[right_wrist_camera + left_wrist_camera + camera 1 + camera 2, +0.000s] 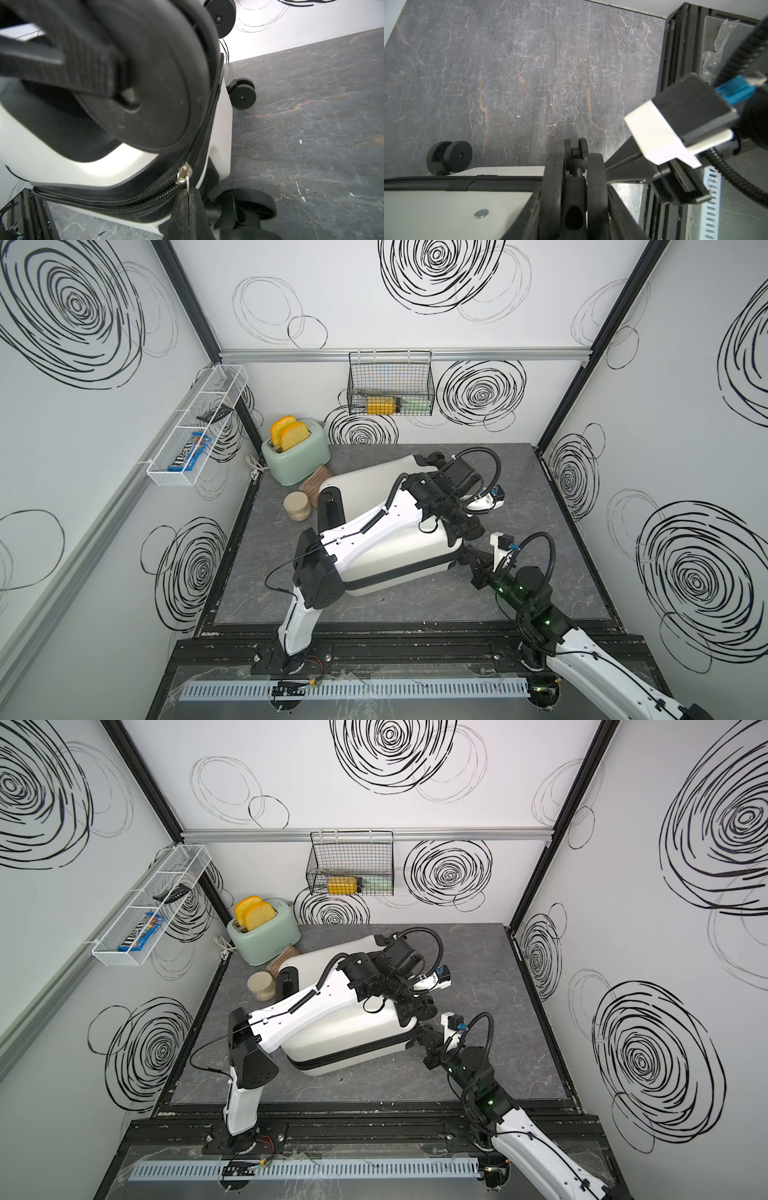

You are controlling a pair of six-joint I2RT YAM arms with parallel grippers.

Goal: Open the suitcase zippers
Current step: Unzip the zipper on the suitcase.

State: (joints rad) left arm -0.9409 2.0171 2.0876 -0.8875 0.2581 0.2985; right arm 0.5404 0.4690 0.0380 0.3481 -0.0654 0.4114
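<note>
Both top views: white suitcase point(395, 568) point(345, 1040) lying flat in the middle of the grey marble table point(540, 510), handle end towards the green toaster point(297, 460) at the back left, wheel end towards the right. A black zipper band point(399, 576) runs along its near edge. Left arm stretches across the shell, with the left gripper point(467, 533) point(415, 1011) down at the near right corner. Right gripper point(465, 558) point(419, 1033) meets that same corner from the near right, just beside it. Left wrist view: left gripper point(575, 199) about half closed, jaws clamped either side of a black twin wheel point(596, 182). A second wheel point(450, 155) sits further along the shell edge, and bare table lies beyond. Right wrist view: right gripper point(189, 207) fully closed, its tips pinched on the zipper pull point(184, 173). The silver slider sits on the band right at the rounded corner, and the tab itself is hidden between the tips. Above it looms the clamped wheel point(145, 93), with one of the left gripper's fingers point(83, 62) pressed across its face.
</note>
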